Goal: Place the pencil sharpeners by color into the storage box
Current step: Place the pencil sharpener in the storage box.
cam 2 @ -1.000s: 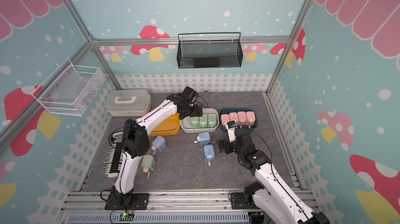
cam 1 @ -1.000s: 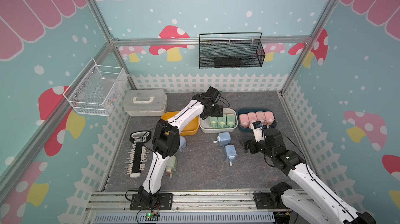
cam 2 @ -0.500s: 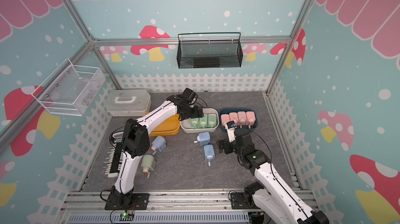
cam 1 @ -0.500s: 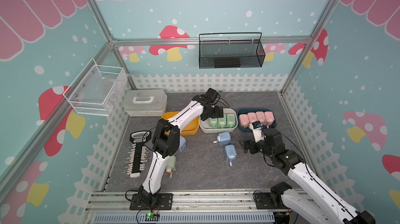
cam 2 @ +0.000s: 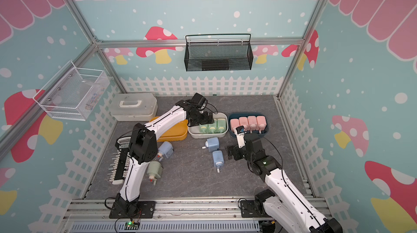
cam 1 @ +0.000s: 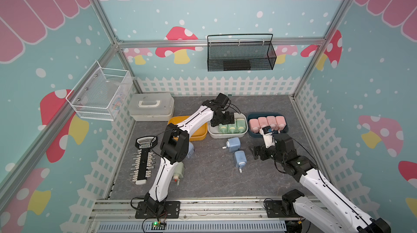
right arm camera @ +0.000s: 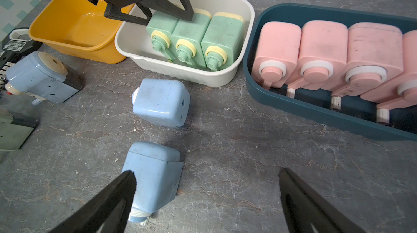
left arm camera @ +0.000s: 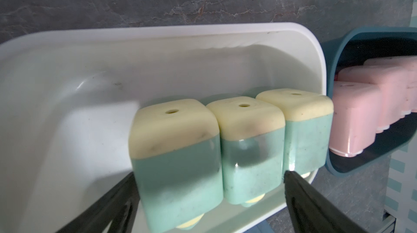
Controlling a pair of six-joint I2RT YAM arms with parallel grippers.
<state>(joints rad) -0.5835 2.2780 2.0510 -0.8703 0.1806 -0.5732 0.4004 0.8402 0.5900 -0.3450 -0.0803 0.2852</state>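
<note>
Three green pencil sharpeners point(left arm camera: 248, 153) stand side by side in the white bin point(right arm camera: 180, 74). My left gripper point(left arm camera: 208, 175) hangs open over them point(cam 1: 222, 119), a finger on either side of the row. Several pink sharpeners point(right arm camera: 325, 56) fill the dark blue bin point(right arm camera: 316, 112). Two blue sharpeners point(right arm camera: 162, 102) point(right arm camera: 153, 175) lie on the floor in front of the bins. My right gripper point(right arm camera: 207, 173) is open well above the floor beside the nearer one, holding nothing. A third blue sharpener point(cam 2: 165, 150) and a pale green one point(cam 2: 155, 170) lie by the left arm.
The yellow bin point(right arm camera: 67, 47) left of the white one holds nothing. A black-and-white bar tool point(cam 1: 144, 159) lies at the left edge. A lidded white case point(cam 1: 151, 106) sits at the back left. Wire baskets hang on the back and left walls.
My right gripper has not moved. The left arm has hardly moved over the white bin.
</note>
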